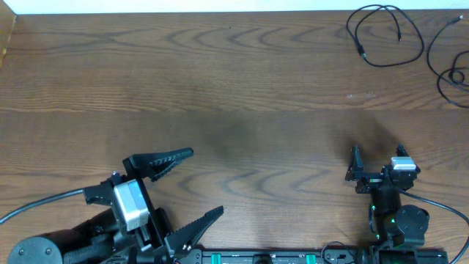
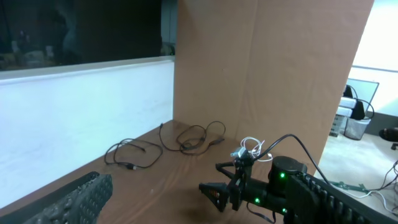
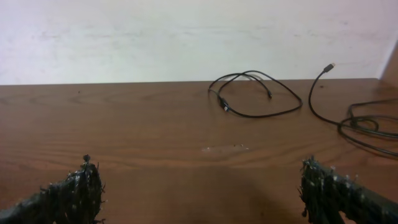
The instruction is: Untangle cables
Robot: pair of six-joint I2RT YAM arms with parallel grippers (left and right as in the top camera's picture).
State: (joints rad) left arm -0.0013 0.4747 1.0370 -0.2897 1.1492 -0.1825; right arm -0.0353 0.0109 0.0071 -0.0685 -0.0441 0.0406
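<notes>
Cables, thin black wires w/ small plug ends, are lying at the far right corner of the brown wood-grain counter. One is sitting as a loose loop near the far edge. A second black cable is curling just beside it at the right edge, partly cut off by the frame. In the overhead view the two aren't touching. The left wrist cam is also showing a small white cable bunched near the black ones, beyond the right arm. Can't tell whether it's touching them.

Left arm is sitting low at the near left corner, wrist rolled, so the left fingers are spreading on a diagonal and pointing toward the mid-right of the counter. They're standing wide apart w/ nothing between them. Two toothed black fingers are showing in the left wrist cam, at bottom left and bottom right.

Right arm is sitting at the near right edge, wrist roughly level, w/ the right fingers pointing straight at the far edge. These are also spread wide, gripping nothing; in the right wrist cam they're framing bare wood at either bottom corner.

Both sets of fingers are hovering well apart from the cables, which are lying further back and to the right.
</notes>
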